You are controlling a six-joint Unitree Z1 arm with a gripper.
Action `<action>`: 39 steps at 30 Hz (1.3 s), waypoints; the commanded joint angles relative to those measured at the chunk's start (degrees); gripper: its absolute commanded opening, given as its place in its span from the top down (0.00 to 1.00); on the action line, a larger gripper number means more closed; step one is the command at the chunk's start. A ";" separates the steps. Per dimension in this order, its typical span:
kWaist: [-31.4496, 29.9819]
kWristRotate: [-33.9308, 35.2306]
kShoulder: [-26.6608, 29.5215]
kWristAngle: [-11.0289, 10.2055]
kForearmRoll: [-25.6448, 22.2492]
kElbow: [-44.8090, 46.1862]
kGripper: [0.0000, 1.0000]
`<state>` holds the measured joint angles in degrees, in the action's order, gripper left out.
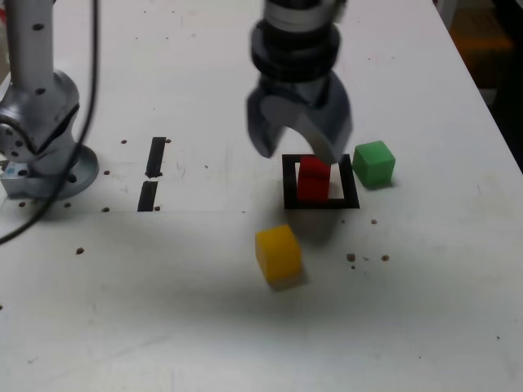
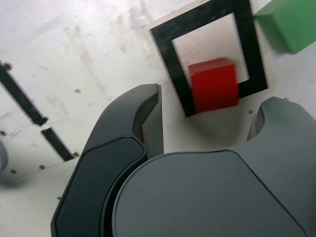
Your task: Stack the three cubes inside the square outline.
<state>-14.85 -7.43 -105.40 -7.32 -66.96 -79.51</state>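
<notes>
Yellow cube outside — red cube inside square outline.

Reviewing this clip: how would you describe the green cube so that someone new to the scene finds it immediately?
On the white table, find the black square outline below the gripper, with the red cube inside it. The green cube sits just outside the outline, on the exterior view's right. It is the only green one; the yellow cube lies nearer the camera.
</notes>
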 commanded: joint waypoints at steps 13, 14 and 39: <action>-10.55 13.25 3.85 6.55 0.18 3.21 0.27; -11.20 13.95 3.38 7.03 0.39 3.03 0.27; -12.95 24.65 -7.08 12.42 3.31 1.40 0.28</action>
<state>-28.00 17.06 -112.12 5.05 -63.77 -77.94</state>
